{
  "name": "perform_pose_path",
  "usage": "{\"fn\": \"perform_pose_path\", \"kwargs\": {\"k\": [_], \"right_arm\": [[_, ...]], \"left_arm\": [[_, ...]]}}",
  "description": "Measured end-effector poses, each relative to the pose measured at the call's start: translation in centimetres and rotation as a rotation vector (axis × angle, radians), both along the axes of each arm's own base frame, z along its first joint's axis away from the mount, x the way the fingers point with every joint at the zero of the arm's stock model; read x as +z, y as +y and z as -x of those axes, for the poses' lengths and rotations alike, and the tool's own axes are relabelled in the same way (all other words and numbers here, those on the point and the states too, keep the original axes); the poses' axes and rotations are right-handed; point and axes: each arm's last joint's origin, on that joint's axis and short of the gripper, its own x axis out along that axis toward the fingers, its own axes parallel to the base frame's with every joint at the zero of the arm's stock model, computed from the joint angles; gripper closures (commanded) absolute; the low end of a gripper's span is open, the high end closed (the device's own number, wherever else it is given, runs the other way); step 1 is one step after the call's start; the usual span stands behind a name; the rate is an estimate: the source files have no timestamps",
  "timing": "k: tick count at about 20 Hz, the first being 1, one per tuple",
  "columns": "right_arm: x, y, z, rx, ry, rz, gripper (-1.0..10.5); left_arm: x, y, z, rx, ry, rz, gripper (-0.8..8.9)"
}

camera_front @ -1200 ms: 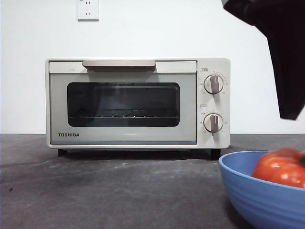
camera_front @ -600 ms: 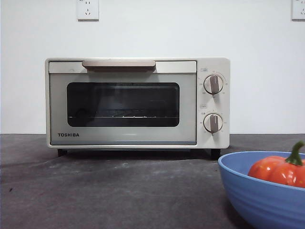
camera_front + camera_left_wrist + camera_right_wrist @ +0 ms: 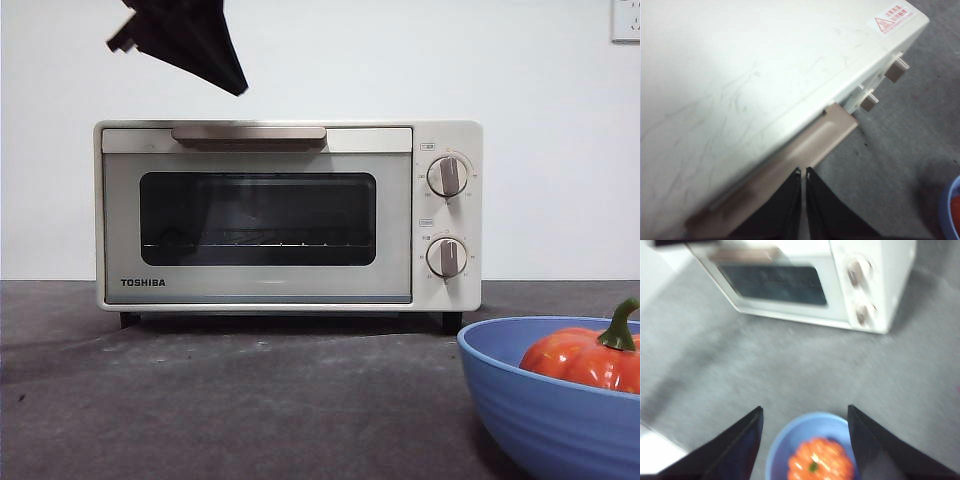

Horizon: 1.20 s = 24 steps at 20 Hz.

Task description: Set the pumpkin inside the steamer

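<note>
At the lower right of the front view, nearest the camera, a ribbed blue bowl (image 3: 545, 400) is sitting on the dark grey table (image 3: 250, 400), cut off by the frame edge. The pumpkin (image 3: 585, 358) is lying inside it, glossy orange with its green stem pointing up, only its upper part showing above the rim.

The right gripper (image 3: 805, 412) is hanging above that bowl with its jaws spread wide and nothing between them; in the right wrist view the bowl (image 3: 790, 440) and the pumpkin (image 3: 820, 465) are showing in the gap between the jaws, well below them. The picture is blurred, so finer detail cannot be told.

Farther back, in the middle of the front view, the steamer (image 3: 290, 215) is standing on the table against a white wall (image 3: 400, 60), its dark glass door closed, the wire rack showing behind the glass, two round knobs (image 3: 447, 215) on its right panel.

The left gripper (image 3: 185, 40) is showing as a dark shape at the upper left of the front view, above the steamer's beige handle (image 3: 250, 133). In the left wrist view its jaws are pressed nearly together, gripping nothing, their tips (image 3: 803, 172) hanging just beside the handle (image 3: 790, 160) at the front edge of the steamer's cream top (image 3: 740, 75).
</note>
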Motion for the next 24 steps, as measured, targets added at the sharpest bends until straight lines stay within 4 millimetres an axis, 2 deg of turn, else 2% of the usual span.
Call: {"fn": "perform_pose_path", "kwargs": {"k": [3, 6, 9, 17, 21, 24], "right_arm": [[0.3, 0.1, -0.1, 0.017, -0.016, -0.027, 6.9], [0.3, 0.1, -0.1, 0.017, -0.019, -0.030, 6.9], [0.3, 0.1, -0.1, 0.017, -0.019, -0.029, 6.9], [0.3, 0.1, -0.1, 0.015, -0.020, -0.029, 6.9], [0.3, 0.1, -0.1, 0.015, -0.020, -0.029, 6.9], [0.3, 0.1, -0.1, 0.015, -0.020, -0.029, 6.9]], "left_arm": [[-0.5, -0.3, -0.8, 0.004, -0.004, -0.030, 7.97], [-1.8, -0.7, -1.6, 0.005, 0.020, -0.076, 7.97], [-1.8, -0.8, -1.9, 0.000, 0.017, -0.082, 7.97], [-1.9, -1.5, -0.2, -0.057, 0.104, -0.154, 7.97], [-2.8, -2.1, 0.8, -0.095, 0.144, -0.169, 7.97], [-3.7, -1.7, 1.7, -0.101, 0.168, -0.163, 7.97]]}}
